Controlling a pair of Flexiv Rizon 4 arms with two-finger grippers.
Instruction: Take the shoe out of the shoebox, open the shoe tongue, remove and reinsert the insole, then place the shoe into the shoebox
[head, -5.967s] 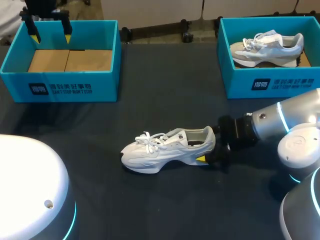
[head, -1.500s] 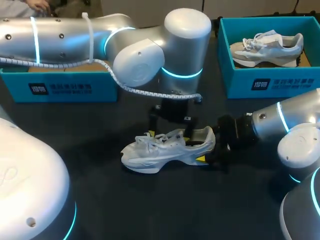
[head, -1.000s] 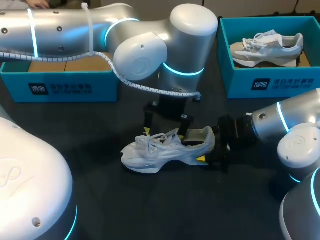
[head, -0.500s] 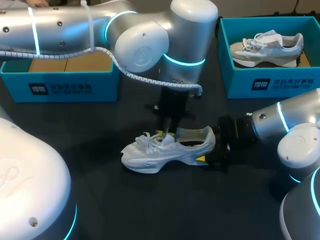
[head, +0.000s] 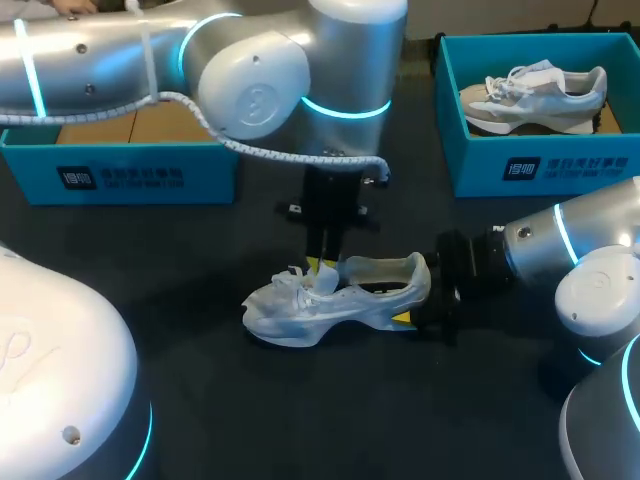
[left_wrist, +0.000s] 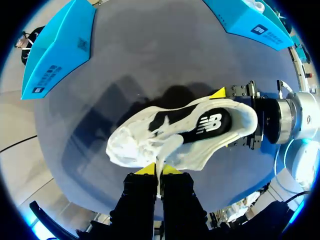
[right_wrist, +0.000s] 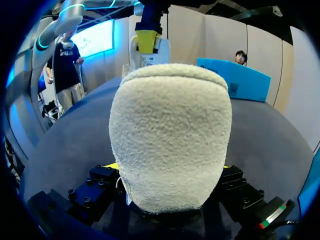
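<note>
Here, nearest side first. Dark matte table (head: 330, 420). My right arm comes in low over the right edge. The right gripper (head: 418, 305) is clamped across the heel of a white low-top mesh sneaker (head: 330, 300); one yellow tip shows under the heel on the near side. In the right wrist view the fuzzy cream heel collar fills the space between the fingers and touches both.

The sneaker sits about mid-table, sole down, toe toward the left edge, heel toward the right edge. Laces are loose and bunched over the forefoot. In the left wrist view the dark inside shows through the opening.

Just beyond the sneaker, my left arm crosses in from the far left corner. The left gripper (left_wrist: 159, 172) points straight down over the laces. Its fingers are pressed together, pinching a thin white strip that rises from the sneaker's throat; tongue or lace, cannot tell.

Far edge: a teal cardboard shoebox (head: 120, 175) at the far left corner, brown card (head: 170, 122) inside, partly behind the left arm. A second teal shoebox (head: 545, 165) at the far right corner holds a grey-and-white sneaker (head: 535, 95), toe toward the left.
</note>
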